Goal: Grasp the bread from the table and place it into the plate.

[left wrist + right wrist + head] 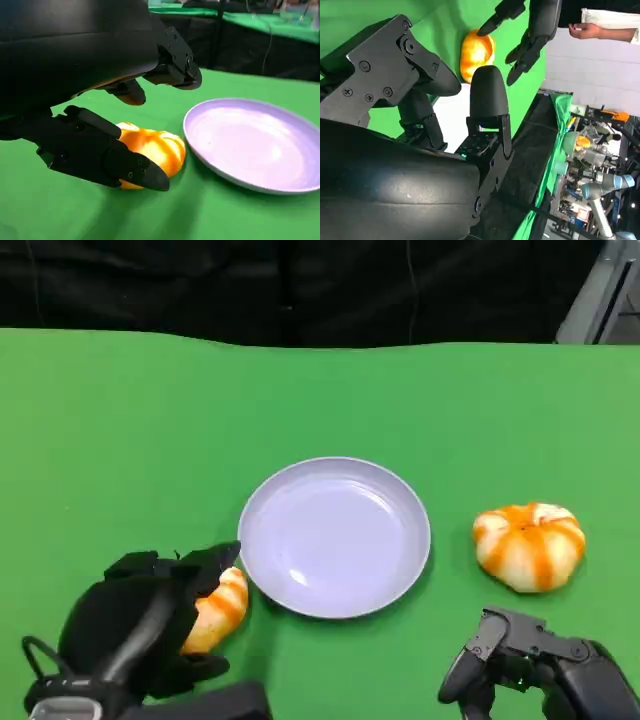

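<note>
Croissant: the croissant [218,611] lies on the green surface [120,440] near its front edge, toward the front-left corner, just beside the plate's left rim.
Handling: it is likely light and soft, with a glazed, ridged crust that may slide or dent; a gentle wrap across its thick middle looks safest.
Left hand: the left hand [140,630] is cupped around the croissant, one finger [100,155] against its near side and others arched over the top; the wrist view does not show whether it is gripped firmly.
Plate: the lavender plate [262,502] sits mid-surface, holding nothing.
Round bun: a striped round bun [529,544] rests right of the plate, well apart.
Right hand: the right hand [520,665] hovers near the front edge below the bun, fingers loose, holding nothing.
</note>
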You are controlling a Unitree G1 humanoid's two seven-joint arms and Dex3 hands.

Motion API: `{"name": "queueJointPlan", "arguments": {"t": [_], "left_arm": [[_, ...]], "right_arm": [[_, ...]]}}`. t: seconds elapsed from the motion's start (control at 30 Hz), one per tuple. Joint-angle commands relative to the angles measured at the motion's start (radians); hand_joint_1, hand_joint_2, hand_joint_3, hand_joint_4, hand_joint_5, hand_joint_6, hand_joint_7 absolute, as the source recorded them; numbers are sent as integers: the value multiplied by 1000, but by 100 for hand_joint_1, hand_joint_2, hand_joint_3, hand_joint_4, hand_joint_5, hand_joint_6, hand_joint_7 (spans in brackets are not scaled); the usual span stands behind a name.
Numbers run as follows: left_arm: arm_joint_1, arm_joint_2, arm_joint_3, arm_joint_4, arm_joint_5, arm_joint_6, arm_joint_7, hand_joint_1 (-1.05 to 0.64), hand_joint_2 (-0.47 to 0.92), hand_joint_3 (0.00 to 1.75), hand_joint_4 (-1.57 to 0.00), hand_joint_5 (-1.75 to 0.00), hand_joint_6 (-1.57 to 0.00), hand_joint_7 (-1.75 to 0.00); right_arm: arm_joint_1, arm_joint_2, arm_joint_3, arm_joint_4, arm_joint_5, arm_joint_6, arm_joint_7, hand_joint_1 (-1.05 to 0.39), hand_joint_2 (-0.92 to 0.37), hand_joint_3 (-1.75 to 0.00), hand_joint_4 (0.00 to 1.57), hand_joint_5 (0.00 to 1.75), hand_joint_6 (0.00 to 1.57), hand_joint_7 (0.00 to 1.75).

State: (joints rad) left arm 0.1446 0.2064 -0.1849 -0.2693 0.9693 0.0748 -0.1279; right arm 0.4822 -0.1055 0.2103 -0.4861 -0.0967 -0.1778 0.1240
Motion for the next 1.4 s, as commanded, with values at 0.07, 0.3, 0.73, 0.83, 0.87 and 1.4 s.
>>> {"name": "queueJointPlan", "arguments": {"t": [0.07, 0.3, 0.73, 0.83, 0.87, 1.4], "left_arm": [[-80, 29, -55, 114, 60, 89, -24, -39, 92, 0, -28, -48, -37, -1], [-201, 44, -140, 311, 89, 172, -42, -37, 92, 5, -52, -32, -47, -3], [-192, 94, -123, 392, -72, -8, 253, -27, 90, 2, -88, -172, -96, -95], [-194, 100, -128, 399, -81, -14, 264, -27, 91, 1, -88, -174, -94, -100], [-195, 101, -129, 400, -82, -15, 265, -27, 91, 1, -88, -174, -94, -101], [-157, 96, -65, 332, -82, -299, 810, -18, 24, 152, -95, -170, -88, -143]], "right_arm": [[3, -2, 2, -12, 0, 3, -3, -2, -38, -128, 75, 169, 75, 141], [7, -3, 3, -20, -2, 13, -3, -2, -38, -129, 76, 168, 75, 140], [6, 0, 2, -25, -2, 24, -4, -1, -37, -130, 76, 169, 76, 139], [6, 0, 2, -25, -2, 24, -4, -1, -38, -129, 76, 169, 76, 139], [6, 0, 2, -25, -2, 24, -4, -1, -38, -129, 76, 169, 76, 139], [14, 0, 7, -30, 2, 29, 0, -2, -37, -129, 75, 169, 75, 139]]}}
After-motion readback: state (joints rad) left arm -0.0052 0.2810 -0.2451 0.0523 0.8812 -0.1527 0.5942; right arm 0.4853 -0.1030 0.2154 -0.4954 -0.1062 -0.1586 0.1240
